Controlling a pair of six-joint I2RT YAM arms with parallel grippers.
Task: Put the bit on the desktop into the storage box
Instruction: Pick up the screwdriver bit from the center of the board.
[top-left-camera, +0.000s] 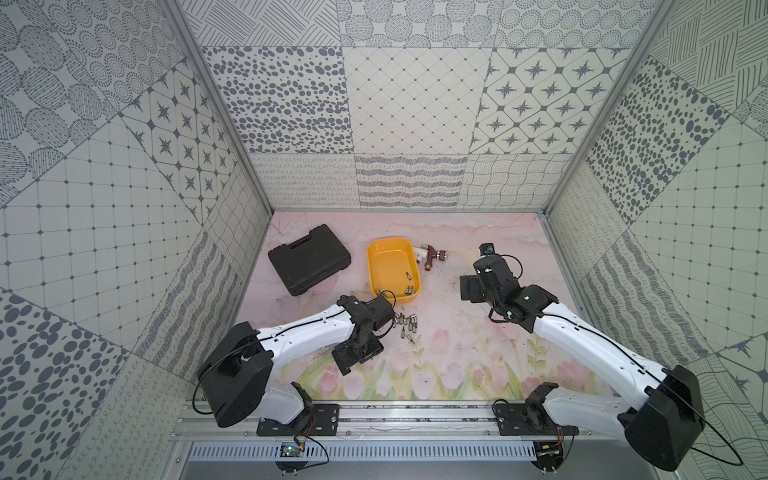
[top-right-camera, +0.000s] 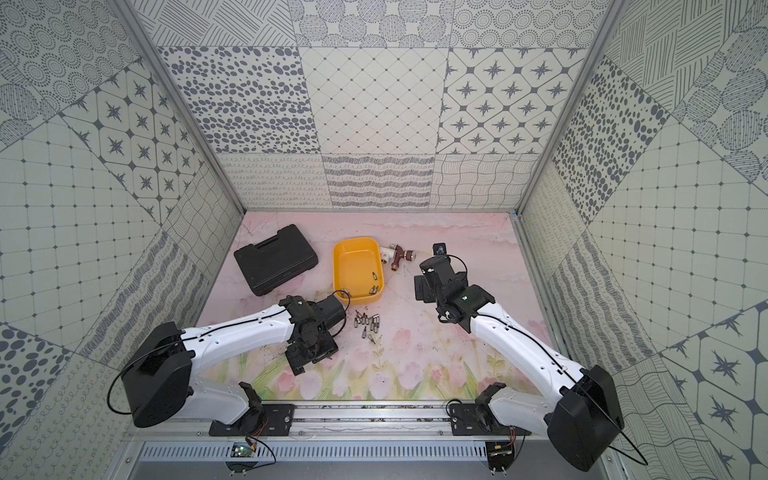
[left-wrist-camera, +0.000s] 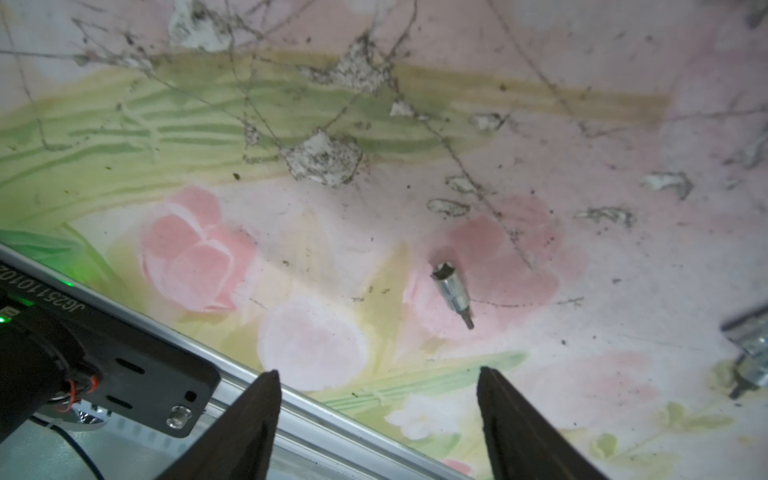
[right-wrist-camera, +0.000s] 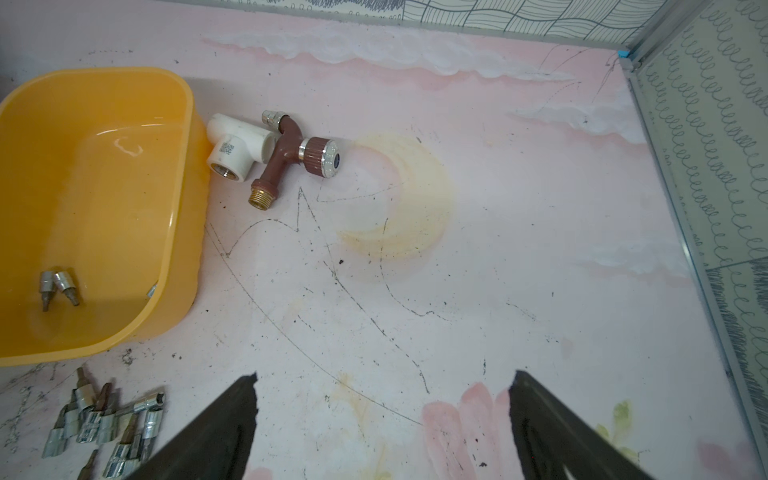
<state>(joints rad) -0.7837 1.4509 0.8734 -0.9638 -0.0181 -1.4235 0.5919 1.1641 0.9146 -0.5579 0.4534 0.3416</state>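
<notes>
Bits: heap at middle of desktop, just nearside of storage box; several lie inside. Left gripper: jaws apart, empty, near stray bit, likely lining up pickup. Right gripper: wide open, empty, parked clear.

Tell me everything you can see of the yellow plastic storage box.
The shallow yellow plastic storage box is rectangular with rounded corners, glossy, lidless and upright on the pink flowered desktop. A few silver metal bits lie in its end nearer the robot; the rest is bare. A white plastic pipe fitting lies close beside one long wall; contact is unclear.
</notes>
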